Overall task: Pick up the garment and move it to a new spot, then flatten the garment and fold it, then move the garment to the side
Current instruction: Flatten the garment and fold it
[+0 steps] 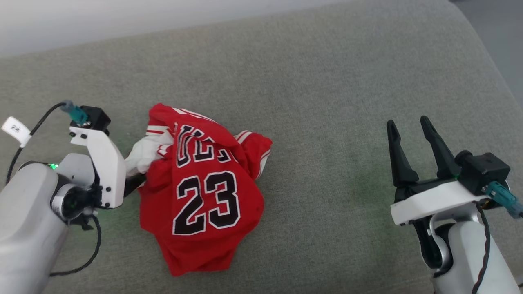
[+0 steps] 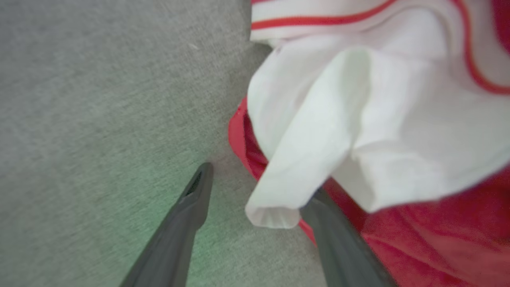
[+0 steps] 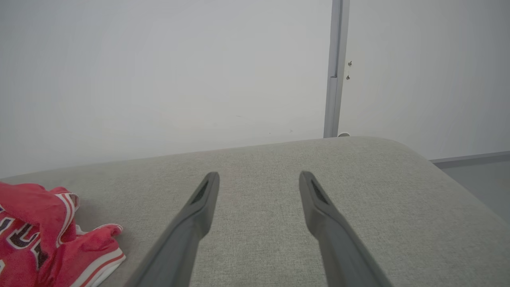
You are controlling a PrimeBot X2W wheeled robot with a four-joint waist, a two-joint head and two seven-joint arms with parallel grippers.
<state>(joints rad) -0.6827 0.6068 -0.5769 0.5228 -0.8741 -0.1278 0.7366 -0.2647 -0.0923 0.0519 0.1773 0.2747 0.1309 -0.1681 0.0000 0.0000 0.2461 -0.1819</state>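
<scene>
Surface: grey-green cushion [image 1: 327, 81], coarse woven upholstery with a fine fleck and a rounded corner at the upper right of the head view. Behind it is a plain, smooth, pale wall [image 3: 159, 79].

Garment [image 1: 204, 192]: lies left of centre in the head view, on the cushion. It is crumpled into a rough mound rather than spread flat. Red, slightly glossy knit, with the black white-edged "23" facing up and partly folded lettering above it. Striped red-and-white trim shows at the upper edges. In the right wrist view it sits in the lower left corner, bunched, with the banded hem curling outward.

Left gripper [image 2: 259, 181]: released, jaws spread wide, at the garment's left edge. In the left wrist view one dark tapered finger [image 2: 187, 215] rests against bare cushion. The other finger's tip is hidden under a soft rolled fold of the white sleeve [image 2: 318, 131]. Nothing is clenched between them. A green glow tints the weave beside the finger.

Right gripper [image 1: 407, 122]: also released, at the right of the head view, well apart from the garment. Its two long matte wedge-shaped fingers point up the frame over bare cushion and hold nothing.
</scene>
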